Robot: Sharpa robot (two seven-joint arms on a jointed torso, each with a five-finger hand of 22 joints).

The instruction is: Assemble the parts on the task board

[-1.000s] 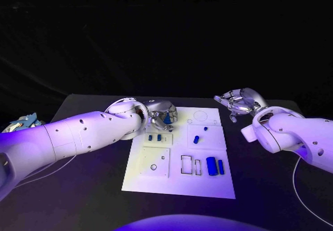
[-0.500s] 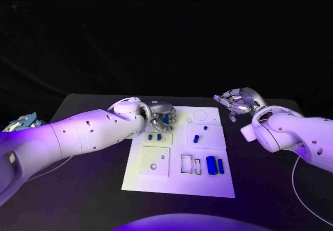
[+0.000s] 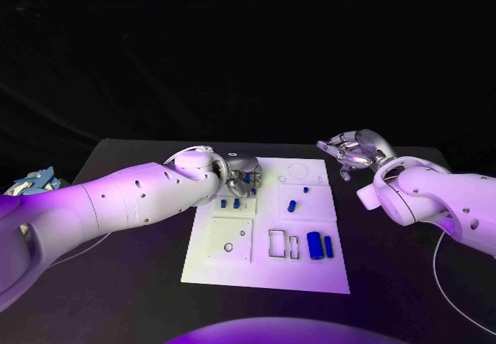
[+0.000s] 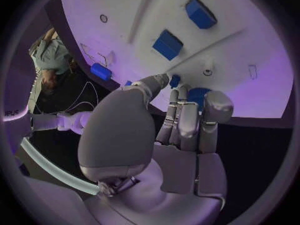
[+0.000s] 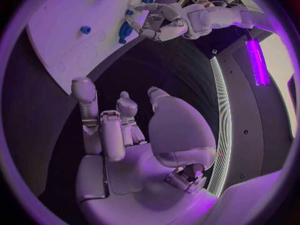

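Note:
The white task board (image 3: 222, 251) lies mid-table. My left hand (image 3: 240, 178) hovers over its far left corner with fingers curled. In the left wrist view those fingers (image 4: 187, 122) close in on a blue part (image 4: 199, 94) still on the board (image 4: 250, 60). Two small blue parts (image 3: 229, 203) stand in slots right below the hand, also the two blue blocks (image 4: 167, 44) in the wrist view. My right hand (image 3: 351, 150) is raised off the board's far right corner, fingers (image 5: 84, 102) apart and holding nothing.
More blue parts sit on the board: a short one (image 3: 292, 207), a tiny one (image 3: 306, 190) and two long ones (image 3: 320, 246) beside two bare rectangular slots (image 3: 277, 244). A pale object (image 3: 31, 183) lies at the table's left edge.
My left hand has sunk a little toward the board's far left corner and its forearm now covers more of it. The right hand has barely moved.

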